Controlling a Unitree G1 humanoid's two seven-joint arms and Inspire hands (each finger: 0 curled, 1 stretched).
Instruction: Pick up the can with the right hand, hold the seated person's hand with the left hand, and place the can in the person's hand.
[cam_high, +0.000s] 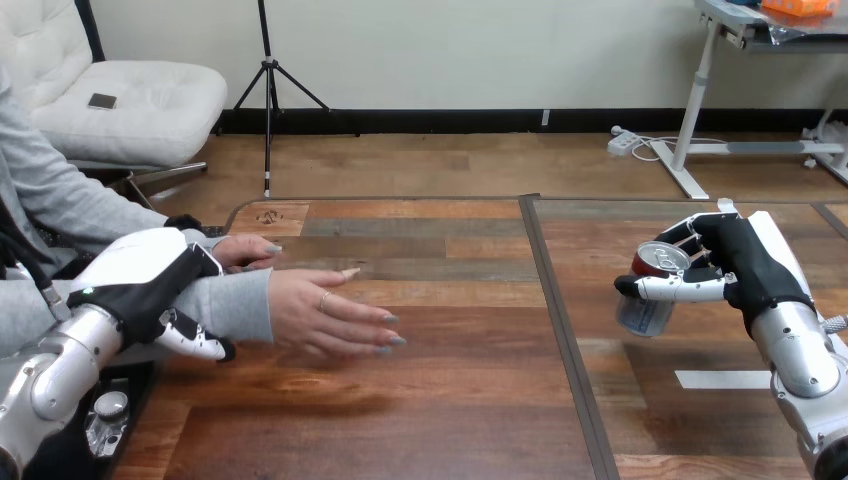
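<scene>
The wooden table (440, 400) has the person's nearer hand (330, 315) stretched palm down by its left edge. The left hand (150, 285) curls round the person's forearm (240, 305). Near the right edge, the right hand (745, 265) grips the can (645, 314), which is silver with a red top band and tilted.

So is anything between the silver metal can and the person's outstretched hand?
Nothing visible: only bare wooden table lies between the silver metal can in the right hand and the person's outstretched hand. The left hand curls round the grey-sleeved forearm behind it, off the path.
</scene>
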